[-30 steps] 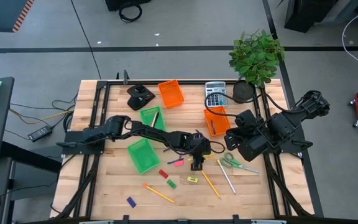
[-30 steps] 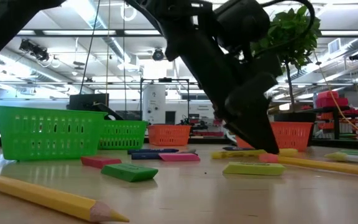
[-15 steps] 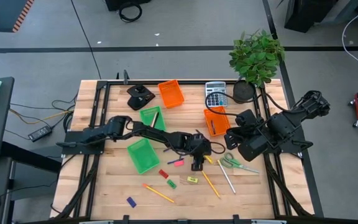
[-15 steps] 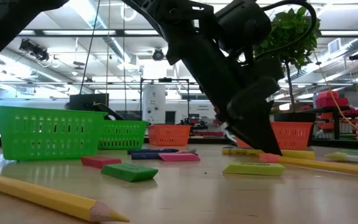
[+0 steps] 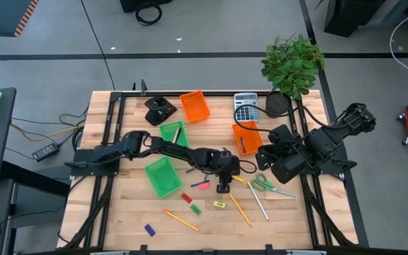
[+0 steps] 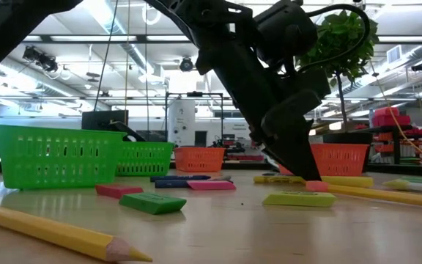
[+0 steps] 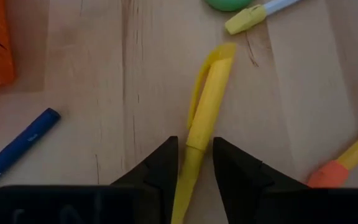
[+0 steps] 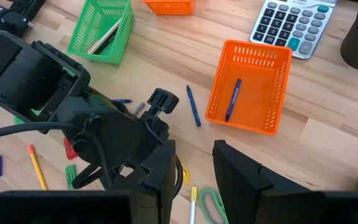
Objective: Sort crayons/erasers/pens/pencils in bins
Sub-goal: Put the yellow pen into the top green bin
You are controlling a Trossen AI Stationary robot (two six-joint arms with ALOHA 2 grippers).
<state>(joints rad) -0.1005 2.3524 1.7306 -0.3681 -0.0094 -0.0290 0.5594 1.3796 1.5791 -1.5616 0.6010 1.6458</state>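
We have the left gripper [image 7: 191, 171] low over the table middle, its 2 fingers [image 7: 160, 171] straddling a yellow pen [image 7: 205, 109], narrowly spread with the barrel between them. We cannot tell whether they are touching it. The pen's long axis runs straight out from the gripper, in line with the finger gap, so we judge a plain close should catch it crosswise. The left arm is clearly nearer. The right gripper [image 8: 191, 165] waits spread by the orange bin [image 8: 248, 87], which holds 1 blue pen [image 8: 233, 99].
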